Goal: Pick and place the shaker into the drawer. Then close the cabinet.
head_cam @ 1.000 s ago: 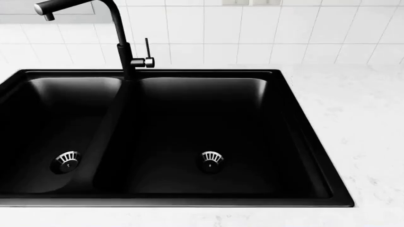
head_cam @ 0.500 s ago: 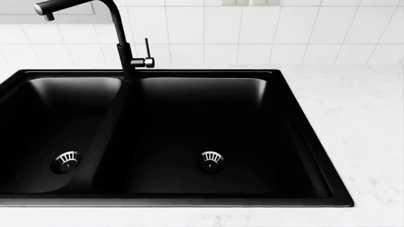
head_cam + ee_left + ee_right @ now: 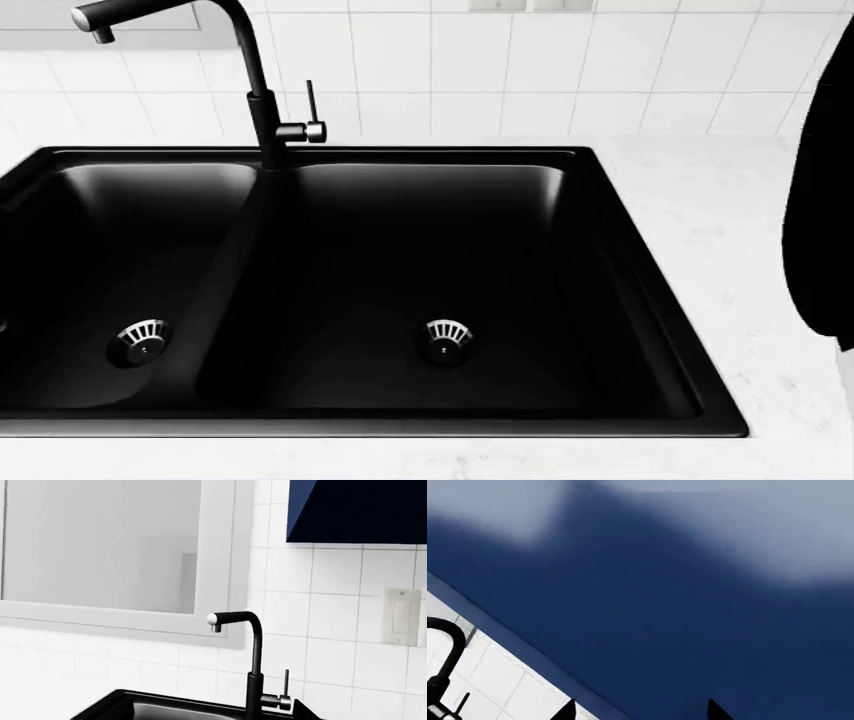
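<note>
The shaker, the drawer and the navy base cabinet are out of view in all frames. My right gripper [image 3: 640, 713] shows only as two dark fingertips [image 3: 567, 712] set wide apart with nothing between them; it is open and points up at a glossy navy surface [image 3: 694, 605]. A dark part of my right arm [image 3: 821, 200] hangs at the right edge of the head view, above the white counter. My left gripper shows as two dark fingertips at the bottom edge of the left wrist view.
A black double sink [image 3: 641, 290] is set in a white marbled counter [image 3: 761, 220], with a black faucet [image 3: 254, 90] behind it, also in the left wrist view [image 3: 253, 670]. A navy wall unit [image 3: 360, 510], a window [image 3: 100, 545] and a wall switch [image 3: 402, 617] are on the tiled wall.
A dark part of my right arm has come into the head view at its right edge. The sink and faucet have not moved.
</note>
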Available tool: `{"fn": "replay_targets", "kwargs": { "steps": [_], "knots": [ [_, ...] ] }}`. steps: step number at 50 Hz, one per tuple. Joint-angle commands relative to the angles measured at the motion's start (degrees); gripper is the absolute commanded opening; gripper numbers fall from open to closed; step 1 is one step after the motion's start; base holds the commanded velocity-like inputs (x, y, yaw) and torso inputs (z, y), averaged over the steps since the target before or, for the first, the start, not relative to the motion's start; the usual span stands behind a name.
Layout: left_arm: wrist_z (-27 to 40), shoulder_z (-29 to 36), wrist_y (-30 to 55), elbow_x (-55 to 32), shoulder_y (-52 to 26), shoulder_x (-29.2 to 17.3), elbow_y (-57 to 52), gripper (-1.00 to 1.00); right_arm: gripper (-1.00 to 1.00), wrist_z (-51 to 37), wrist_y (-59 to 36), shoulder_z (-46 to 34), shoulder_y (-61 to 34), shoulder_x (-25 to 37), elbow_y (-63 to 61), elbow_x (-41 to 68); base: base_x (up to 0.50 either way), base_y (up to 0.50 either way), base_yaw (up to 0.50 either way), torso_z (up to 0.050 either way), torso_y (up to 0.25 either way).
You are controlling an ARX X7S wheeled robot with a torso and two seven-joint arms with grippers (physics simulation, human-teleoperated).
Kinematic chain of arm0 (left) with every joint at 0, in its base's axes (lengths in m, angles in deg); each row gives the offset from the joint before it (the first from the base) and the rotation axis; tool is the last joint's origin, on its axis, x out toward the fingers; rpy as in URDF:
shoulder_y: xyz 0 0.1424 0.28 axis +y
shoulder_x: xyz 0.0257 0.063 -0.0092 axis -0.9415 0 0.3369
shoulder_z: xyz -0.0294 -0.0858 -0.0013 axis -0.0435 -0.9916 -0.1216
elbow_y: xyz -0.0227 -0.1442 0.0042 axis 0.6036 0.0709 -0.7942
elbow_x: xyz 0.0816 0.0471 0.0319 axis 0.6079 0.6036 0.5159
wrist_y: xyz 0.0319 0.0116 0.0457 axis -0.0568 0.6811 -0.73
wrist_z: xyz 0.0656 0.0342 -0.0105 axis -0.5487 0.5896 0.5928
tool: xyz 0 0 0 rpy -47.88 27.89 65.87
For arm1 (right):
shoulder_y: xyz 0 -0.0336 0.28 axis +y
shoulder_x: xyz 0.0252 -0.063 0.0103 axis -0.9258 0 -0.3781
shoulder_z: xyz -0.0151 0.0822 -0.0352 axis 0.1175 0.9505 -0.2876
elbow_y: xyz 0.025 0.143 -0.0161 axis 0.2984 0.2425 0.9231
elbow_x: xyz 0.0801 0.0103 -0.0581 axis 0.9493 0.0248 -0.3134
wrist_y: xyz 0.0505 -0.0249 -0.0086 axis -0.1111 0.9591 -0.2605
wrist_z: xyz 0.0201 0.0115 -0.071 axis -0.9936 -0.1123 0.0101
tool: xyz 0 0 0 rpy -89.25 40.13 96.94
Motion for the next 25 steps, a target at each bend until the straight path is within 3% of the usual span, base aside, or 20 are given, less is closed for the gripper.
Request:
{"fn": "replay_targets", "kwargs": {
  "steps": [1, 12, 25],
  "knots": [
    [0.0, 7.9, -4.3, -0.8, -7.8, 3.4, 5.2, 1.00, 1.00, 35.4, -21.2, 10.6, 23.5, -5.6, -50.4, -42.1, 0.00, 0.00, 0.00, 0.000, 0.000],
    [-1.0, 10.3, -4.1, 1.6, -7.5, 5.3, 4.9, 1.00, 1.00, 35.3, -21.2, 7.5, 29.7, -5.4, -59.1, -48.2, 0.00, 0.00, 0.00, 0.000, 0.000],
    [-2.3, 10.8, -4.1, 2.9, -6.2, 6.1, 4.5, 1.00, 1.00, 35.3, -21.2, 5.7, 36.7, -3.9, -62.7, -45.2, 0.00, 0.00, 0.00, 0.000, 0.000]
  ]
}}
